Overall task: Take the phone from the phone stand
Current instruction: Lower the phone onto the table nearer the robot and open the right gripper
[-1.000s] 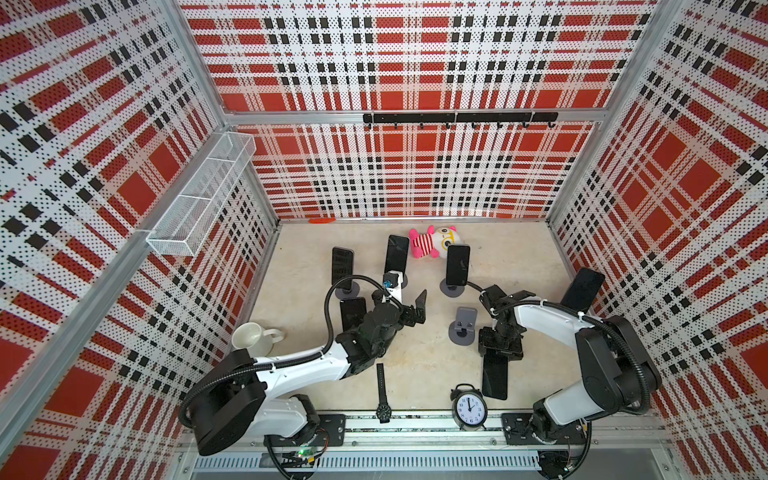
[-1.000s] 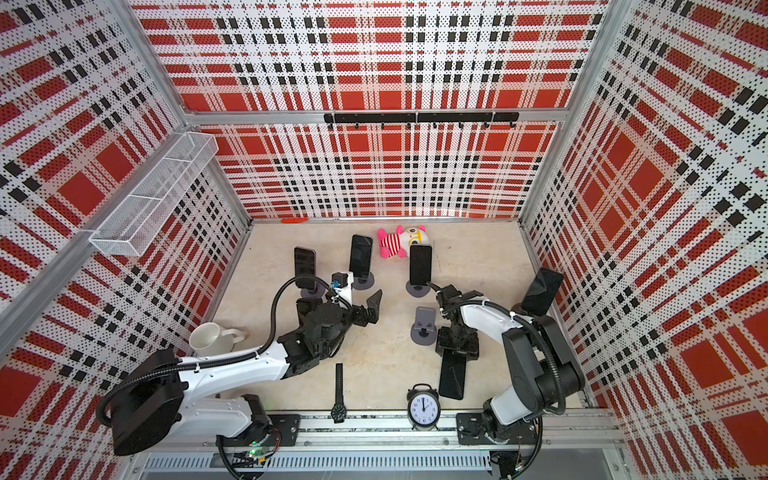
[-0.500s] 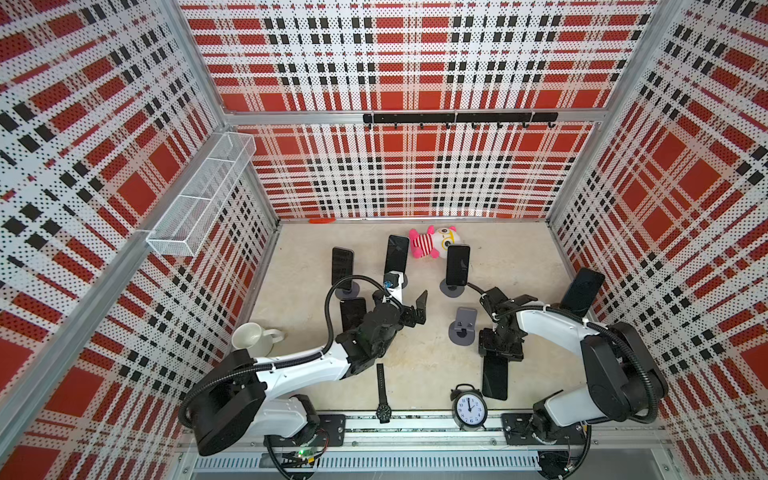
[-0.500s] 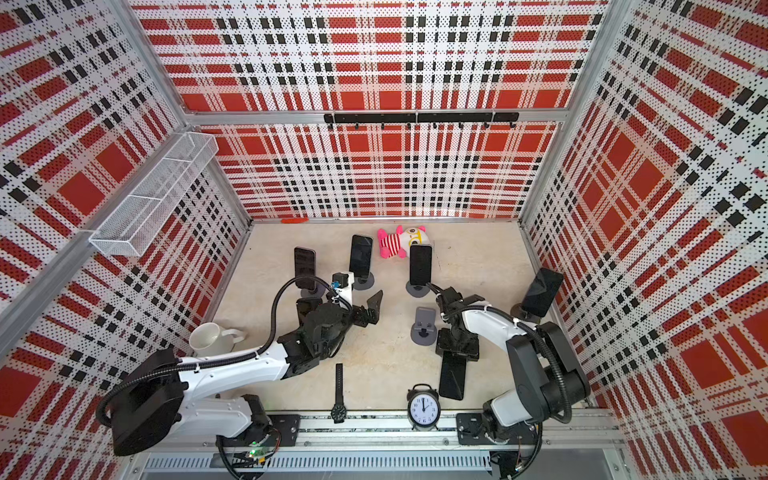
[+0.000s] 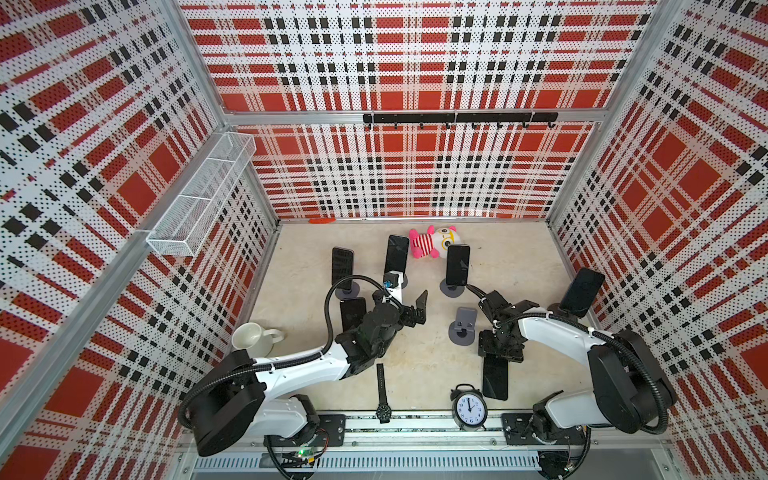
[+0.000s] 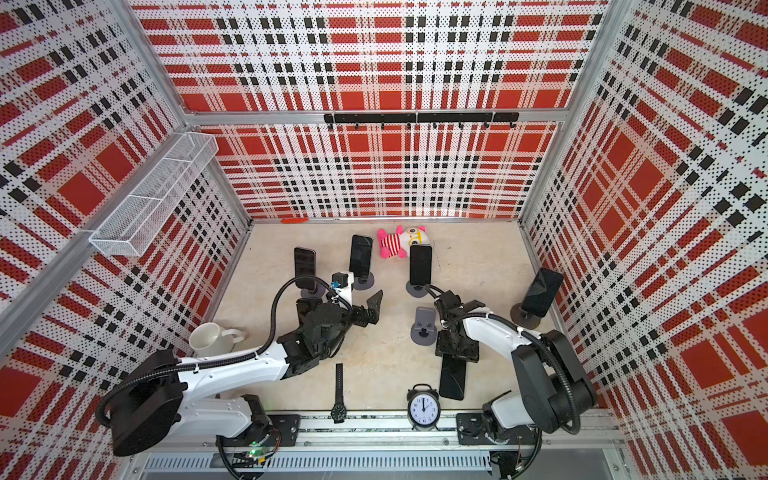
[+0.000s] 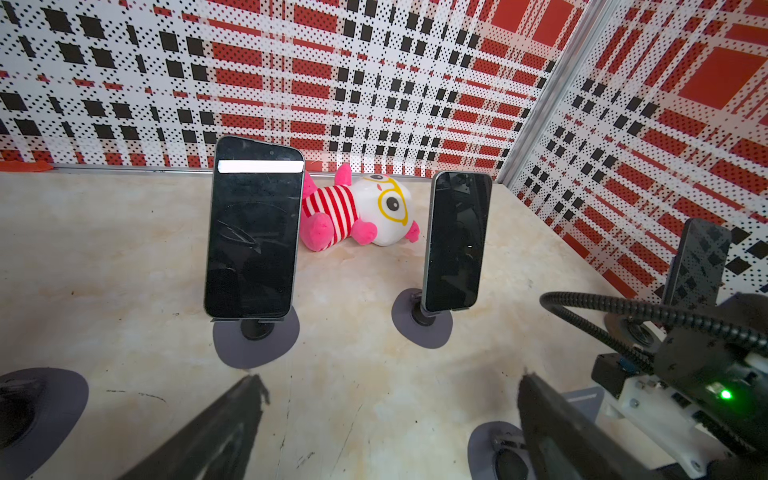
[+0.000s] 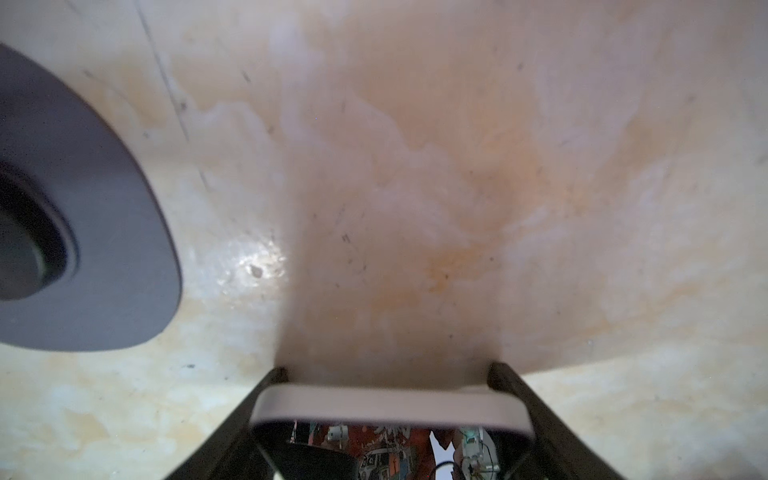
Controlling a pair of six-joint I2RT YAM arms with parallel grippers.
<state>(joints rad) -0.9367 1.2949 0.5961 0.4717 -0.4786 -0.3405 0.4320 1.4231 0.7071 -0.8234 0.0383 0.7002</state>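
Your phone is off the phone stand. The grey stand sits bare on the tabletop. The phone lies just beside it, on the side nearer the right arm's base, and stretches away from the stand toward the alarm clock.

Your right gripper has hold of it. In the right wrist view the fingers press on the phone's two long edges, with its pale short end between them (the dark face mirrors the red plaid). You cannot tell from these views whether the phone's far end touches the tabletop.

Your left gripper hangs on the opposite side of the stand, near it but apart. Its fingers are spread wide, with only bare tabletop between them.

Past the stand toward the back wall, other phones stand upright on stands of their own, and a pink striped plush toy lies behind them. A wristwatch lies flat on the front side of the stand, beside the left arm. A white mug sits well apart from the stand, beyond that arm.
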